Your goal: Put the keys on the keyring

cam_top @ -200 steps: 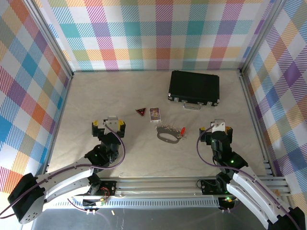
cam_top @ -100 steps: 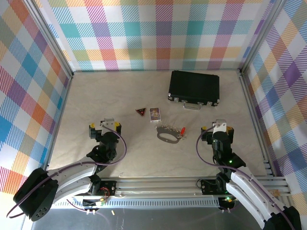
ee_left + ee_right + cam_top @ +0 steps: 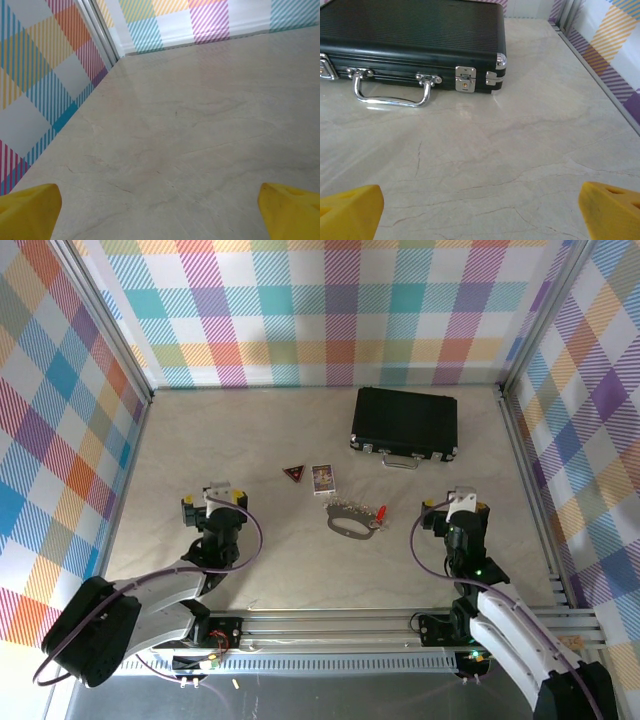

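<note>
Keyring (image 3: 348, 524) is lying flat mid-table between the two grippers, with chain bits along its far side. Keys (image 3: 381, 512), red tag showing, are resting just beside its right end. Left gripper (image 3: 213, 500) is sitting well to the left, jaws wide, holding nothing. Right gripper (image 3: 454, 506) is sitting near the keys, likewise wide and empty, facing the black case (image 3: 415, 35).
</note>
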Tool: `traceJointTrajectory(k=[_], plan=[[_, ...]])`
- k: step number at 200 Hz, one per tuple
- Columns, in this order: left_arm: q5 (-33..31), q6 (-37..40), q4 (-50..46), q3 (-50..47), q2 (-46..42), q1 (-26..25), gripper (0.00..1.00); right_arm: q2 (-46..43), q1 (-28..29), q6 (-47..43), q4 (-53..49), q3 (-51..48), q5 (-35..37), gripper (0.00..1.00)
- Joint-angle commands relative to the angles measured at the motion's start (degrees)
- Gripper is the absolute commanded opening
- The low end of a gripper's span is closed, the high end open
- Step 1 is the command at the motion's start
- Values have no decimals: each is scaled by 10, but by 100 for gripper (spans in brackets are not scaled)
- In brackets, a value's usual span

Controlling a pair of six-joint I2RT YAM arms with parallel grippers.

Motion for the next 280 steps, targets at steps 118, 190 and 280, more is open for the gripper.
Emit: traceJointTrajectory(k=[118,190,280], plan=[[58,31,216,45,180,58,100,217,-70,2,269,18,-64,99],[83,5,306,46,259,106,100,320,-107,6,351,52,-87,99],[115,-17,257,58,244,127,100,456,-124,-1,469,78,-152,99]])
